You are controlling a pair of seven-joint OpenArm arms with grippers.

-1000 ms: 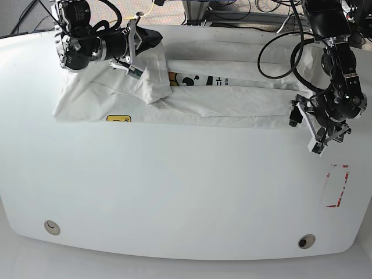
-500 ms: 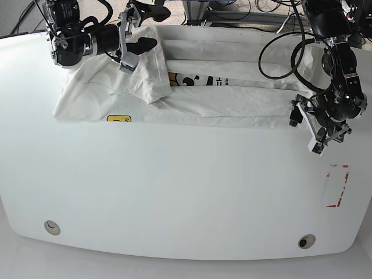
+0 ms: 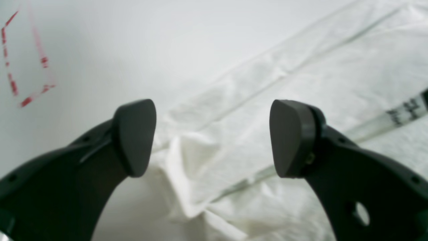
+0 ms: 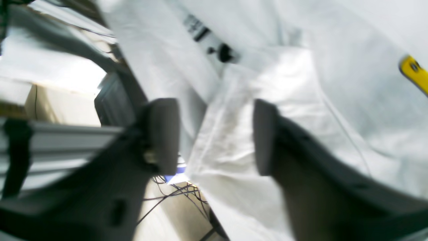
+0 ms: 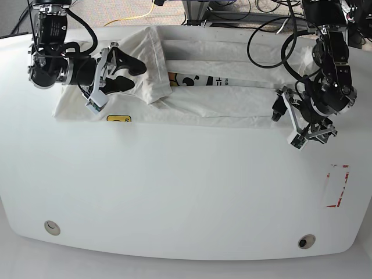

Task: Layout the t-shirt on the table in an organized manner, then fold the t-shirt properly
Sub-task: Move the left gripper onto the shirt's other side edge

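The left hand point(image 5: 289, 123), fingers apart, hangs over the shirt's point(image 5: 221, 99) near right edge. The right hand point(image 5: 129, 74), fingers apart and empty, sits over its left part. The shirt lies along the table's point(image 5: 186, 192) far side; the near half is bare.

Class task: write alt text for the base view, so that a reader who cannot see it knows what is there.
A white t-shirt, partly folded into a long band, lies across the far side of a white table. The right pincer hangs open over one end; the left pincer, also open, is at the other. A yellow patch shows at the shirt's near edge.
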